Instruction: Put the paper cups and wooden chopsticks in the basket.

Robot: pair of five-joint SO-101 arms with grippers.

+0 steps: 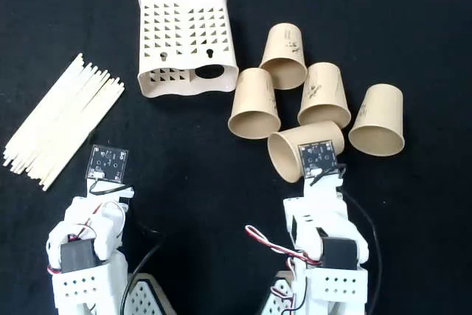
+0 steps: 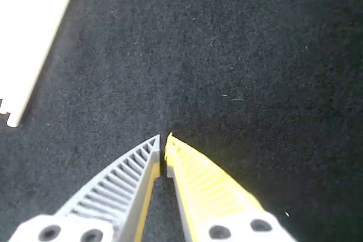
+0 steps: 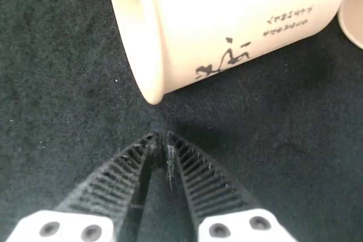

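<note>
L gripper (image 2: 163, 140): jaws closed tip to tip, nothing held, low over bare black cloth (image 2: 255, 55). R gripper (image 3: 161, 137): jaws closed too, empty, tips just short of rim of nearest paper cup (image 3: 227, 21); cup on its side, no contact. High view: 5 paper cups (image 1: 324, 94) all on sides, clustered right of basket (image 1: 186, 42). Basket white, perforated, lying on side toward far edge of table. Wooden chopsticks (image 1: 63, 119) in loose diagonal bundle at table's left, apart from basket.

Tan cups (image 1: 254, 105), cream basket (image 1: 188, 35), black table (image 1: 413, 35)
</note>
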